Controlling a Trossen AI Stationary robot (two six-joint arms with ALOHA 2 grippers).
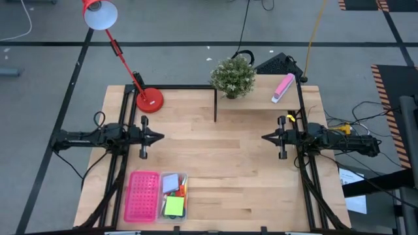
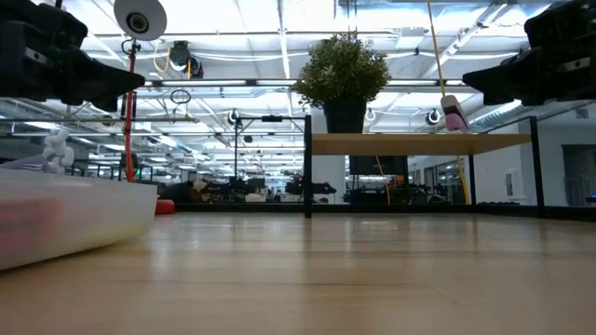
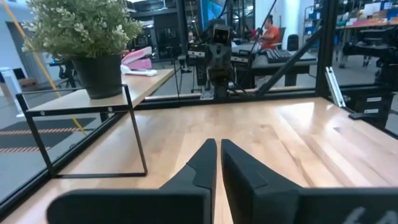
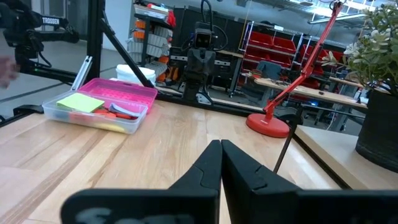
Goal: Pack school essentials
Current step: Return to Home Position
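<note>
Both closed end effectors, left (image 1: 160, 137) and right (image 1: 264, 137), hover over smooth wood table (image 1: 222, 176).

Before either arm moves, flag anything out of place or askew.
Nothing stands out. The clear case of stationery sits square beside the pink tray at the table's near edge. The left gripper and right gripper hover apart, jaws shut.

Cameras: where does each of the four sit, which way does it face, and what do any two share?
High: overhead, straight down; both arms, left gripper, right gripper.
Low: tabletop level, facing the plant on the shelf; arms at the upper corners.
Left wrist: looks across the table past its shut fingers at the right arm.
Right wrist: past its shut fingers toward the lamp and clear box.
All four show the plant.
</note>
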